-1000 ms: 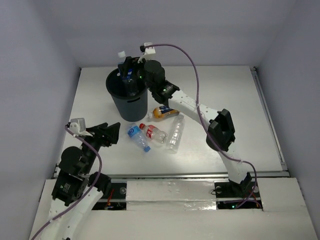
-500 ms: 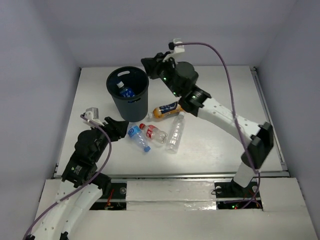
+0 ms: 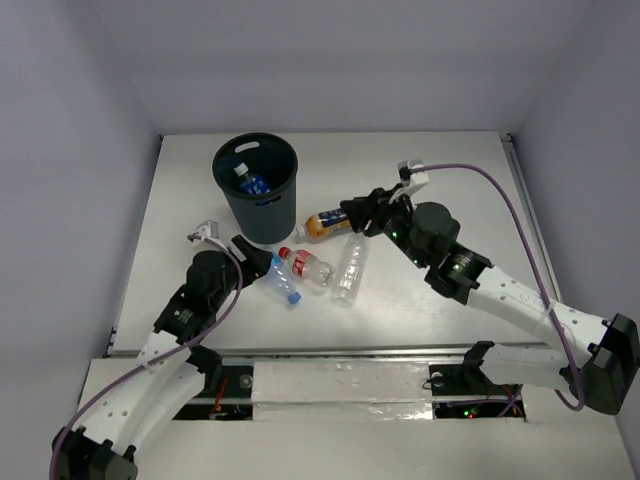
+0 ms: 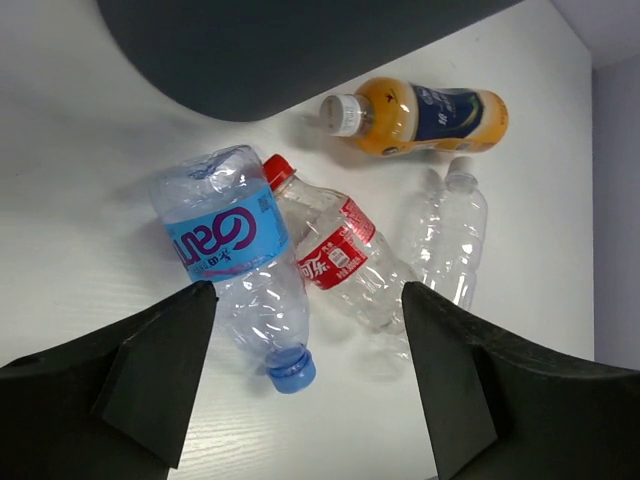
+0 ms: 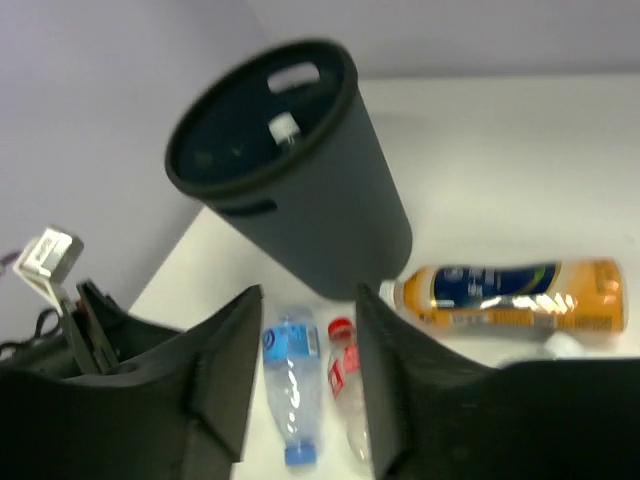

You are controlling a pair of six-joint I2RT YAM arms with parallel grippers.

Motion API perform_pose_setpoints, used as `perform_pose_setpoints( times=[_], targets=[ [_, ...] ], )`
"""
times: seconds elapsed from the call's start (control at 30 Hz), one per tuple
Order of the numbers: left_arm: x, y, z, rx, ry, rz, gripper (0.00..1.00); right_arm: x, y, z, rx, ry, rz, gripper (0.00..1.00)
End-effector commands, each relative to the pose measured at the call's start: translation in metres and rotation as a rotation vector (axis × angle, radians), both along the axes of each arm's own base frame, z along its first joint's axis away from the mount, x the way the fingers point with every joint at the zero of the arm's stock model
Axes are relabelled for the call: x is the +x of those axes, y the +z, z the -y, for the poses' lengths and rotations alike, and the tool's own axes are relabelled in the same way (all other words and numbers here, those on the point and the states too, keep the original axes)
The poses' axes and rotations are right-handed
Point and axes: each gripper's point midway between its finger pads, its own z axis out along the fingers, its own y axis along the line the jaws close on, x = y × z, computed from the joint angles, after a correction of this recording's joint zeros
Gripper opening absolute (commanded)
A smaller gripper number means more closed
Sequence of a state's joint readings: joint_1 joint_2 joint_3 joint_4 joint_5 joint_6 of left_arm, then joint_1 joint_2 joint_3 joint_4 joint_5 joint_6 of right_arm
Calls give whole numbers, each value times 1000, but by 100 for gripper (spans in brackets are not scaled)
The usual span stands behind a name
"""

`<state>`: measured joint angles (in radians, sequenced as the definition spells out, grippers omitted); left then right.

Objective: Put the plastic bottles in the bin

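Note:
The black bin (image 3: 257, 205) stands at the back left, and a blue-labelled bottle (image 3: 250, 183) lies inside it. Four plastic bottles lie in front of it: an orange one (image 3: 330, 222), a red-capped one (image 3: 308, 266), a plain clear one (image 3: 350, 268) and a blue-labelled one (image 3: 279, 276). My left gripper (image 3: 260, 258) is open just left of the blue-labelled bottle (image 4: 225, 250), whose blue cap (image 4: 291, 369) shows between the fingers. My right gripper (image 3: 353, 214) hovers open and empty by the orange bottle (image 5: 515, 290), facing the bin (image 5: 290, 170).
The table's left edge (image 3: 135, 250) and the back wall run close to the bin. White table (image 3: 450, 180) stretches to the right of the bottles. In the right wrist view the left arm (image 5: 80, 315) shows at the far left.
My right gripper let a blue-labelled bottle drop into the bin, then swung back and down to the orange bottle. My left arm reached forward to the blue-labelled bottle on the table.

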<state>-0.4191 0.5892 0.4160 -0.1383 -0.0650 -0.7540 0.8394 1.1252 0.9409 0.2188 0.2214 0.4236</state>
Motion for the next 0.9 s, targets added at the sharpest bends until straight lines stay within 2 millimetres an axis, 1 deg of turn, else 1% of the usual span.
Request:
perform_pose_setpoints(
  times=[0.0,0.03,0.07,0.1,0.13,0.2,0.23,0.37,0.43,0.63,0.77,0.87],
  targets=[
    [12,3,0,-20,40,23,73,-7,-11,8,-6,-6,-8,51],
    [12,0,2,-15,40,15,73,-8,-15,7,-13,0,-10,54],
    [13,-8,1,-4,47,-8,74,-7,-17,6,-20,3,-7,60],
    [14,-13,1,-1,54,-21,73,-7,-20,3,-25,11,-10,63],
    [15,-17,2,2,58,-24,74,-6,-26,-3,-42,34,-18,66],
    [15,-30,5,24,58,-61,74,-6,-28,-9,-58,58,-21,67],
    [14,-41,4,48,75,-90,74,-5,-33,-11,-77,62,-26,69],
    [12,-58,0,66,107,-124,74,-6,-41,-10,-86,66,-28,70],
    [17,-55,4,60,105,-104,75,-9,-44,-13,-84,88,-33,70],
    [32,-62,7,115,102,-114,77,-12,-61,-28,-89,152,-73,70],
    [41,-77,4,170,127,-144,79,-12,-66,-30,-97,158,-84,70],
    [49,-80,0,228,148,-153,79,-11,-68,-31,-96,157,-87,70]
  ],
)
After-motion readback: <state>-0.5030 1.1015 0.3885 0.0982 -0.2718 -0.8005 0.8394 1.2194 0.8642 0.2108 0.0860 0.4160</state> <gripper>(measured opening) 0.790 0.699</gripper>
